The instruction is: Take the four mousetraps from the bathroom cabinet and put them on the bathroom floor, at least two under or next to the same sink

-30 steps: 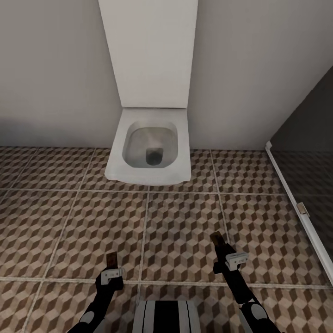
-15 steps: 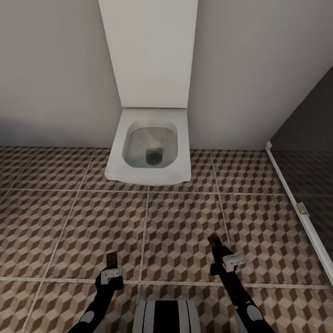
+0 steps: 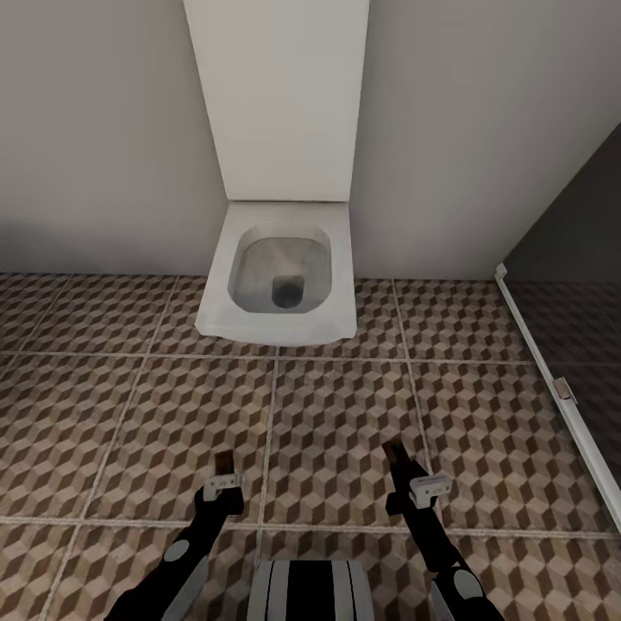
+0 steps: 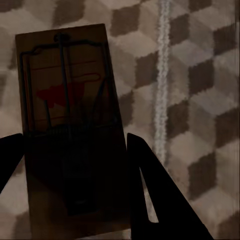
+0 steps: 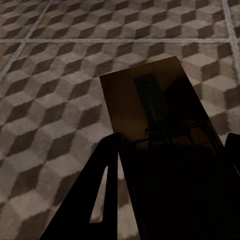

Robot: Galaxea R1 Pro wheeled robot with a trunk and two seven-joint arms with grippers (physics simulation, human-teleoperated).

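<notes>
So I've got one mousetrap (image 4: pixel 67 125) pinched flat between the L gripper (image 3: pixel 226 477) fingers, w/ the red mark showing, and another mousetrap (image 5: pixel 150 107) pinched in the R gripper (image 3: pixel 405 470). Both traps hang well above the bathroom floor (image 3: pixel 336 405), not on it yet.

I think this is the carry-and-put-down step. Next I need to find a sink, bc I see none here, then go low and let go so the traps land flat on the tiles.

The floor has big tiles w/ a brown cube pattern and light lines. Ahead is a white toilet (image 3: pixel 280 276) on a plain gray wall (image 3: pixel 95 129). On the R side is a dark glass panel (image 3: pixel 578 285) w/ a white edge.
</notes>
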